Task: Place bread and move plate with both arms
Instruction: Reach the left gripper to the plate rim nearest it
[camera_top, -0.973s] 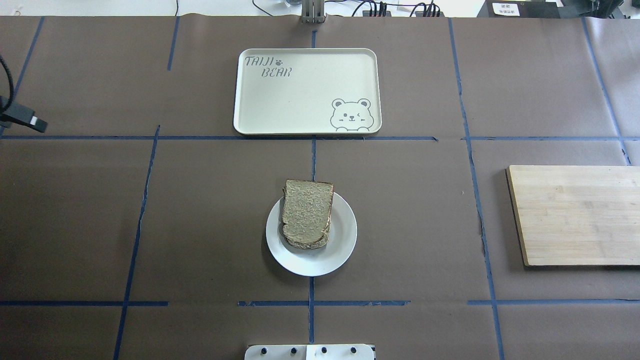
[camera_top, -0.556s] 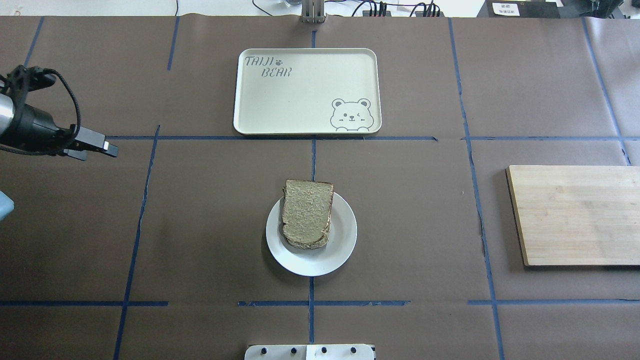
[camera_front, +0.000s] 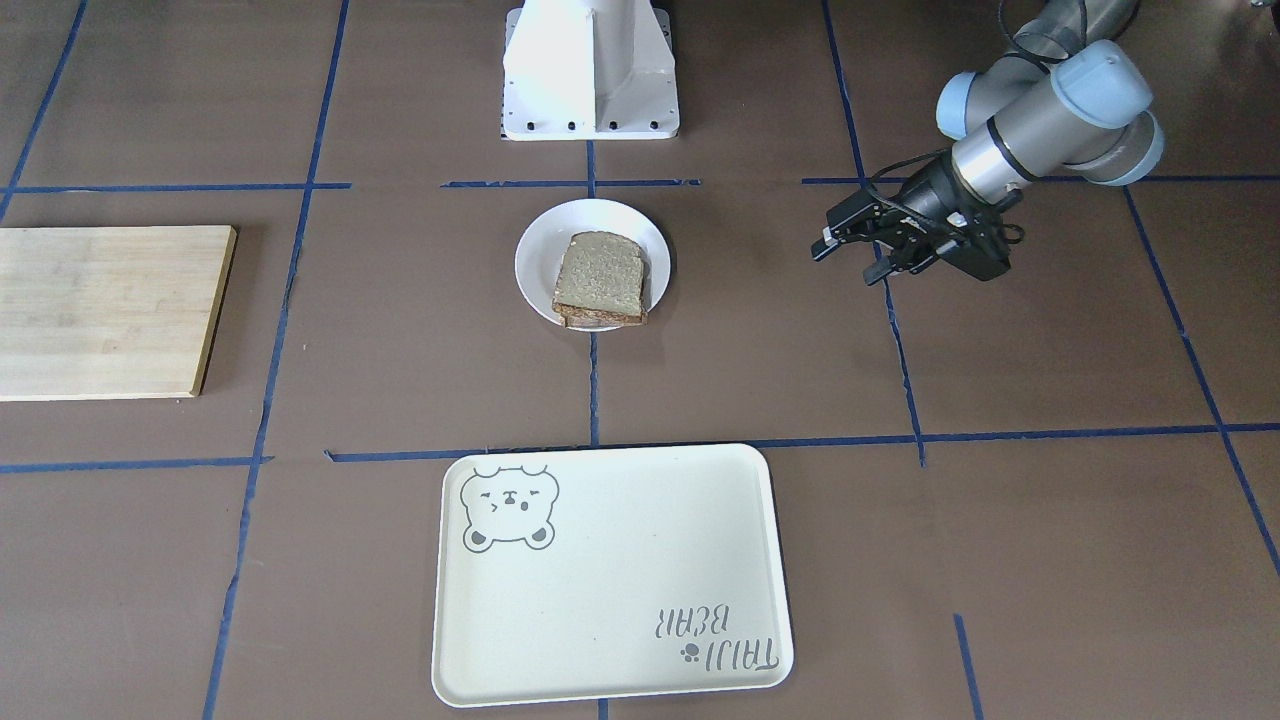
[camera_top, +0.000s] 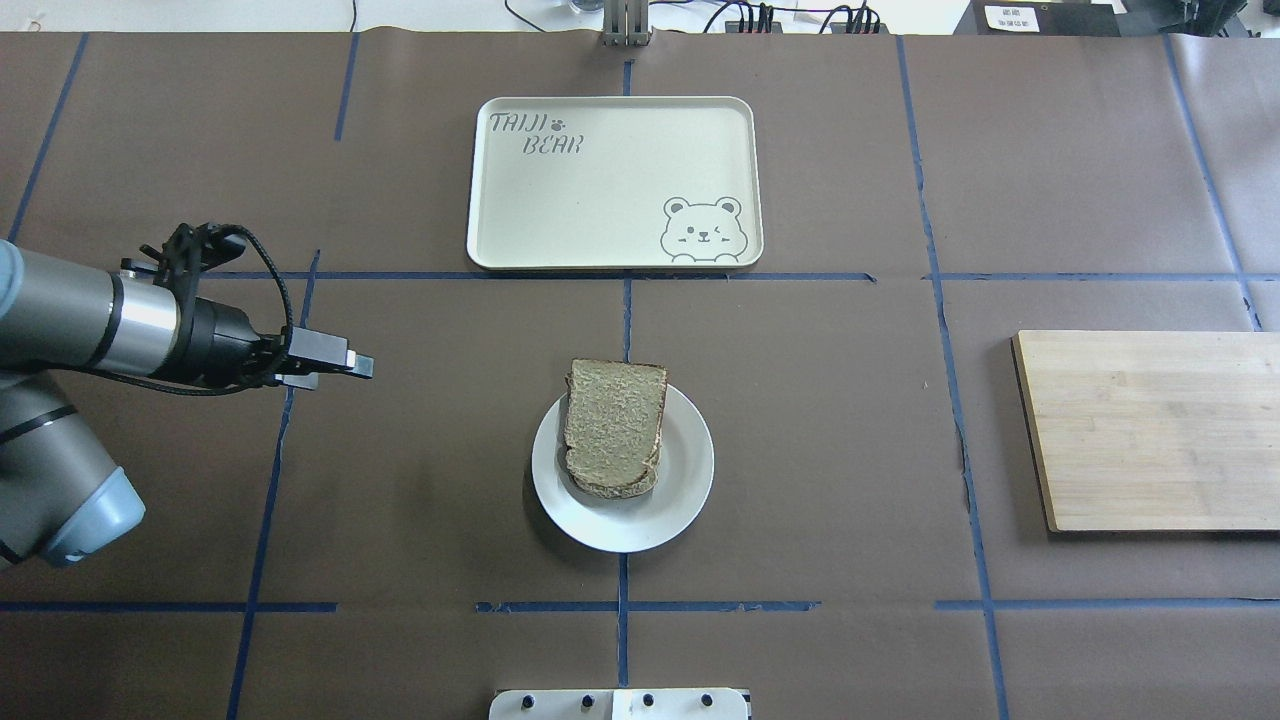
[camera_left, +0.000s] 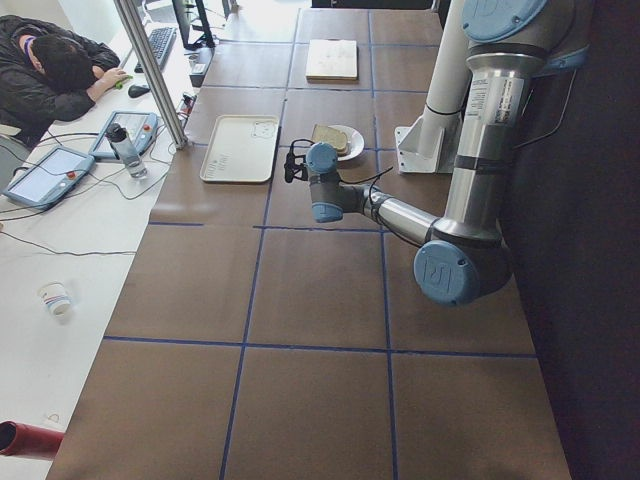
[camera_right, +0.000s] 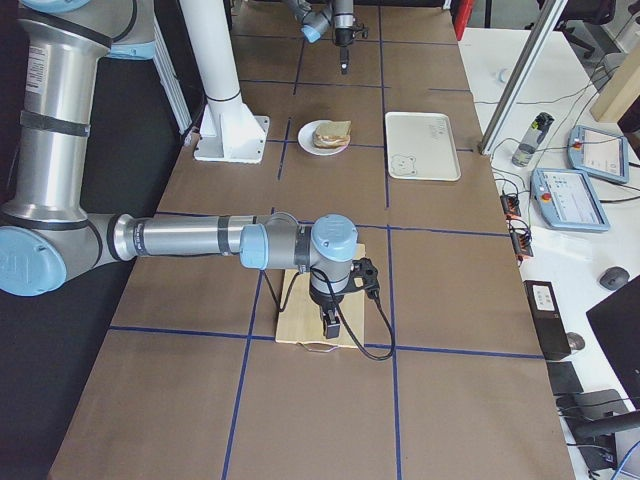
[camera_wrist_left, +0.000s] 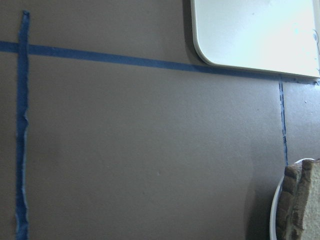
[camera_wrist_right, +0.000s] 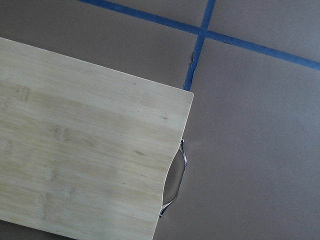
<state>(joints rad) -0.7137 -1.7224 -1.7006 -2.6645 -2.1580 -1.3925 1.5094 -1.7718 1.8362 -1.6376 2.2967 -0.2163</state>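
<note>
Since a second ago the left arm (camera_top: 90, 320) has swept in from the table's left end toward the middle, while plate and bread have not shifted. It reaches steeply downward at a slant, which I judge is so that the fingers can come at the plate from the side. The right arm (camera_right: 180, 238) is stretched out over the wooden board (camera_top: 1150, 430) near the table's right end, its right gripper (camera_right: 330, 325) pointing down above the board; those jaws are open. The cream tray (camera_top: 600, 190) lies at the middle of the far edge, probably as the goal for the plate. The plate (camera_top: 640, 525) sits mid-table, nearer the robot's edge, and the bread (camera_top: 612, 425) lies on it, two slices stacked as it seems, overhanging the far rim. The left gripper (camera_top: 340, 372) has its jaws parted and empty. Plate and bread lie well apart from them, further toward the right end and a little nearer the robot's edge.
</note>
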